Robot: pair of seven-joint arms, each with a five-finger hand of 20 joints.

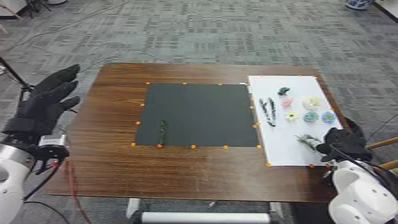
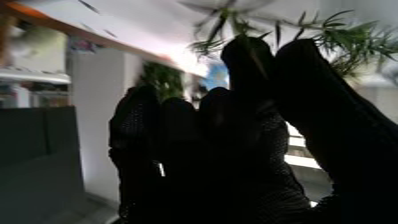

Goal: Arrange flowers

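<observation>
Robot hand (image 1: pixel 345 144) of our right arm, lower right of the frame, pinches a leafy sprig (image 1: pixel 308 140); we judge it light, springy, easily crushed, best held by bare stem. Beyond, we see a cream bloom (image 1: pixel 312 103).

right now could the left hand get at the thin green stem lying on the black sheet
Probably yes: the left hand is beside the left edge of the brown wooden table, and the thin green stem lies near the left edge of the black sheet, with no other flower in between.
</observation>
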